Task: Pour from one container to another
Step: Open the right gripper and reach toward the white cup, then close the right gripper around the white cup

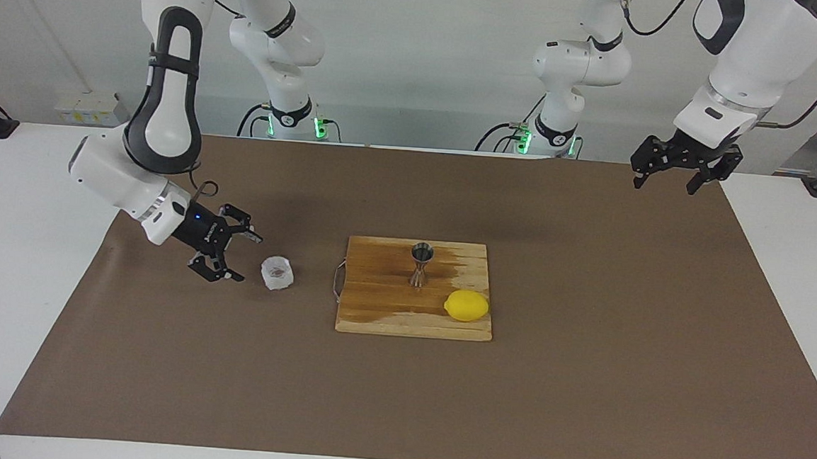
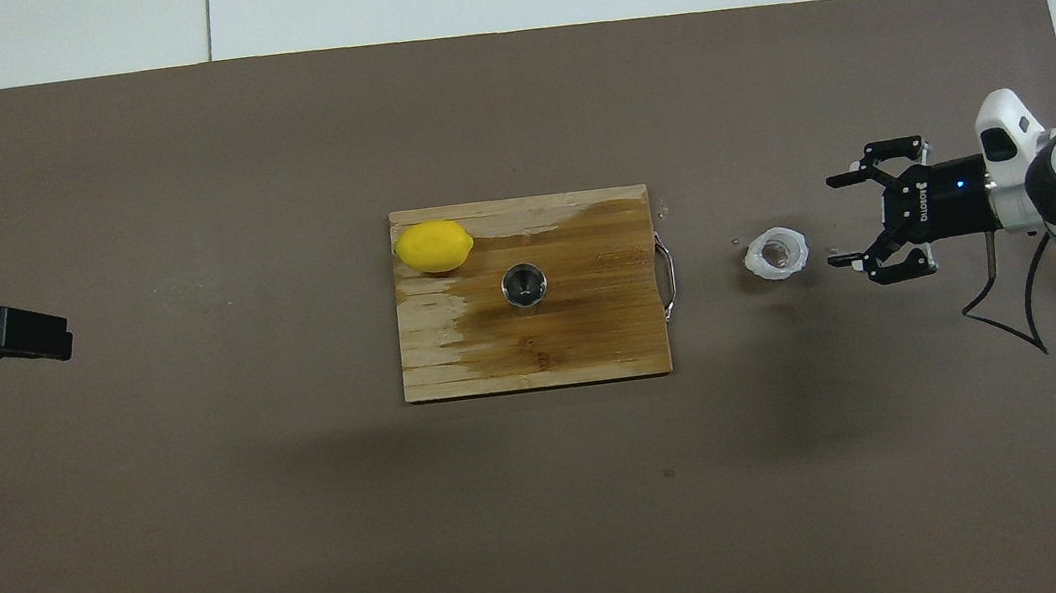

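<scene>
Left end effector [image 1: 680, 174] is held idle, spread wide, over the tabletop [image 1: 583, 382] edge. Jigger [image 1: 420, 263] stands upright on board [image 1: 382, 306], lemon [image 1: 466, 305] farther. Cup [image 1: 277, 272] sits beside board; right end effector [image 1: 237, 254] is spread wide just beside it, apart.

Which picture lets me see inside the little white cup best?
The overhead view: it looks straight down into the cup, showing something small and dark inside. The facing view shows the cup more sideways, mostly its crinkled wall.
</scene>
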Tool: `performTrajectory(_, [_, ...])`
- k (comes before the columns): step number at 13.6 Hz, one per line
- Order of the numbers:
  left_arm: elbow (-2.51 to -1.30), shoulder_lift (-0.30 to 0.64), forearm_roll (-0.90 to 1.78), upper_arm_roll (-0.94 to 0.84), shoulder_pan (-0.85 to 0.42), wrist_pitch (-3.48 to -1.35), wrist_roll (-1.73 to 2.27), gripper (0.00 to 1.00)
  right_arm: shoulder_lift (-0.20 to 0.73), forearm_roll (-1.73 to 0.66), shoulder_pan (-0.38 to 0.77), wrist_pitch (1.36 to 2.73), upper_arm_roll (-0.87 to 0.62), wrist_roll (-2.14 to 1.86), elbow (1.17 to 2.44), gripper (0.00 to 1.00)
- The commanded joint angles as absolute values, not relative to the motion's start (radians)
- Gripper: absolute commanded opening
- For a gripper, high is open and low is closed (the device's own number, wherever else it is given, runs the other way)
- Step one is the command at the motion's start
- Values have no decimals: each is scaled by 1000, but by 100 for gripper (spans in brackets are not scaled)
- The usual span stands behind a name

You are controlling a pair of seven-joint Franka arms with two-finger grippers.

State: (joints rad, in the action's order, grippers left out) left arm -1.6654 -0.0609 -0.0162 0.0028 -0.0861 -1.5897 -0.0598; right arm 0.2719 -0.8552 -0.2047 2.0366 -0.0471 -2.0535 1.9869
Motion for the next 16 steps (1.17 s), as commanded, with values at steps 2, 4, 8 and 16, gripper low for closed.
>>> performTrajectory(2, [-1667,-71,-34,2,-74,-1577,-69,100,373,-953,-210,2002,-51,-2274,1996,100])
performTrajectory(4, [-1667,-71,-34,2,-74,-1577,-69,100,406,-957,-209,2005,-61,-2334,1988,100])
performTrajectory(8, [-1667,-71,-34,2,-74,-1577,-69,100,425,-979,-166,2068,-63,-2405,1994,100])
performTrajectory(16, [-1667,-71,-34,2,-75,-1577,-69,100,371,-968,-80,2155,-64,-2185,1979,0])
